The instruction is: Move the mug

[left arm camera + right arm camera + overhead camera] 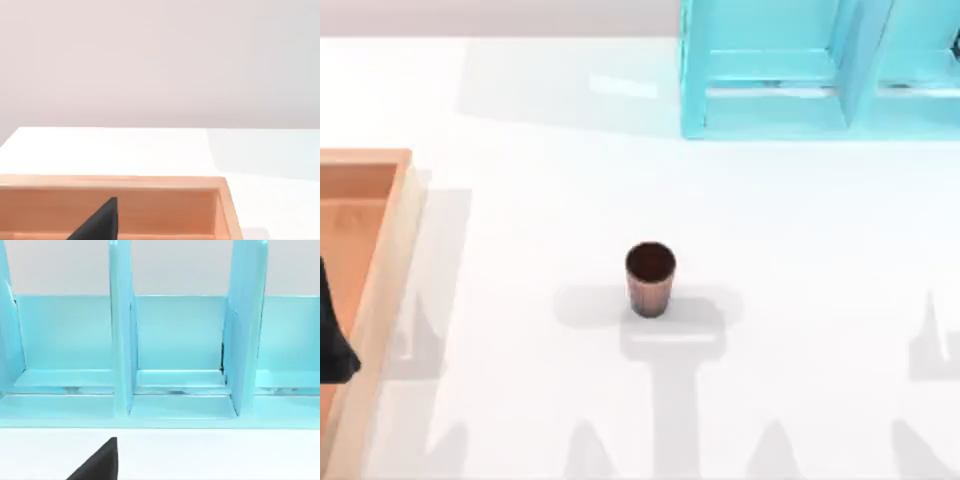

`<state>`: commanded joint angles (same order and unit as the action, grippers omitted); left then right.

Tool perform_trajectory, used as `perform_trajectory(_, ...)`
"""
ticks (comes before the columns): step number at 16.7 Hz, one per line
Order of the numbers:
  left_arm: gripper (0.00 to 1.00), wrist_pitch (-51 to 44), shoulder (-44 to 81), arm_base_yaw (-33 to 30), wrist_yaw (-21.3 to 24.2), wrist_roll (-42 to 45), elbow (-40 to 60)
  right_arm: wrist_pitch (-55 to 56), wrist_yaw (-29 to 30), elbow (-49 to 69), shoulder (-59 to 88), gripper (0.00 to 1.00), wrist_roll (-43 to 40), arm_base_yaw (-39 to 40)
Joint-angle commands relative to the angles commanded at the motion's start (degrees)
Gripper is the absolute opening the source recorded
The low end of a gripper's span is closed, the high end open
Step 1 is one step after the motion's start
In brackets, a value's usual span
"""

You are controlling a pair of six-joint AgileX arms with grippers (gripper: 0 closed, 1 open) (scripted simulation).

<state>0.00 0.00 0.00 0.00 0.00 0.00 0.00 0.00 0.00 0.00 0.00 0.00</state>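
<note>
The mug [649,278] is a small reddish-brown tapered cup with a dark inside. It stands upright and alone near the middle of the white table [800,250]. My left gripper [334,340] is a dark shape at the table's left edge, over the wooden tray [380,260] and far to the left of the mug. A black part of the left gripper [99,223] shows above the tray's inside [165,210]. A black part of my right gripper [99,463] shows over the table, facing the light blue shelf unit [180,355].
The wooden tray has raised walls and lies along the left side. The light blue shelf unit [820,70] with upright dividers stands at the back right. Open white table surrounds the mug on all sides.
</note>
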Motion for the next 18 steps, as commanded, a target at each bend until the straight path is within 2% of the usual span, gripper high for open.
perform_trajectory(4, 1.00, 0.0, 0.0, 0.0, 0.0, 0.0, 0.0, -0.8, 0.0, 1.3, 1.3, 1.00, 0.3, 0.6)
perform_trajectory(8, 1.00, 0.0, 0.0, 0.0, 0.0, 0.0, 0.0, -6.6, 0.5, 9.5, 10.1, 1.00, 2.6, 4.2)
perform_trajectory(12, 1.00, 0.0, 0.0, 0.0, 0.0, 0.0, 0.0, -17.6, 1.4, 23.1, 26.6, 1.00, 6.8, 10.0)
perform_trajectory(18, 1.00, 0.0, 0.0, 0.0, 0.0, 0.0, 0.0, -41.6, 3.0, 48.7, 61.5, 1.00, 15.5, 20.6)
